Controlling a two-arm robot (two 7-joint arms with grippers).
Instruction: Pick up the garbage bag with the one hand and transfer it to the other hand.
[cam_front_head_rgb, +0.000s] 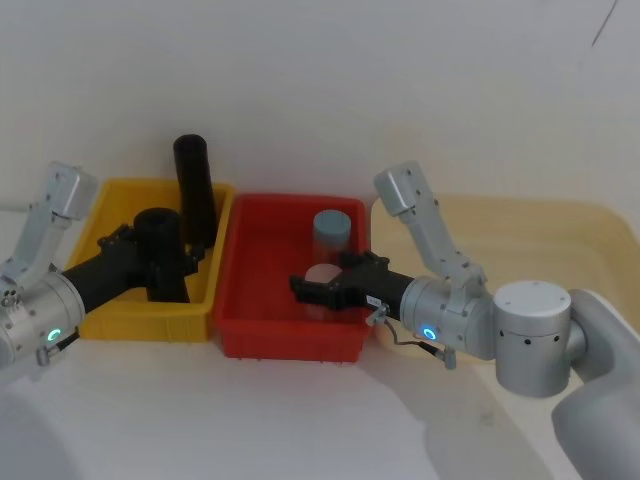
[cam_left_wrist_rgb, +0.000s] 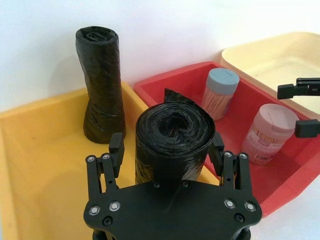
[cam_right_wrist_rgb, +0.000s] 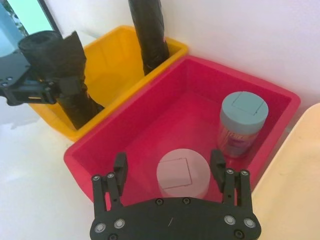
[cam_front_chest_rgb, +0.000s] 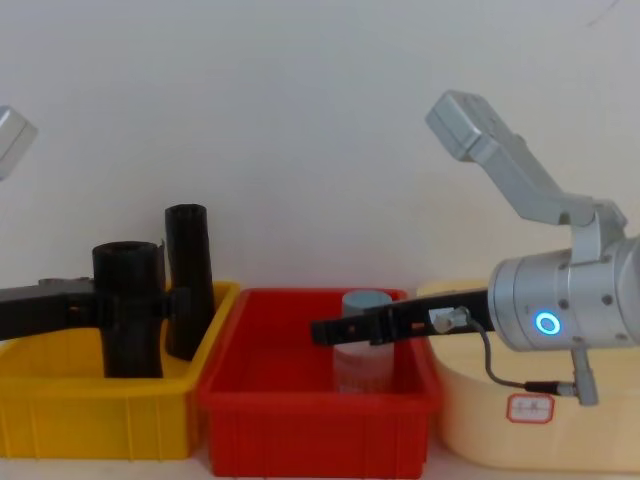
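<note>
Left gripper (cam_left_wrist_rgb: 167, 150) open around garbage bag (cam_left_wrist_rgb: 172, 137) inside yellow bin (cam_front_head_rgb: 110, 320); right gripper (cam_front_head_rgb: 305, 288) open beside it. Grasp step; next: lift, carry across.

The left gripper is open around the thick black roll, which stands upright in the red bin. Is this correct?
Not quite. The left gripper is open around the thick black roll, but the roll stands upright in the yellow bin, not the red bin; the head view shows this.
</note>
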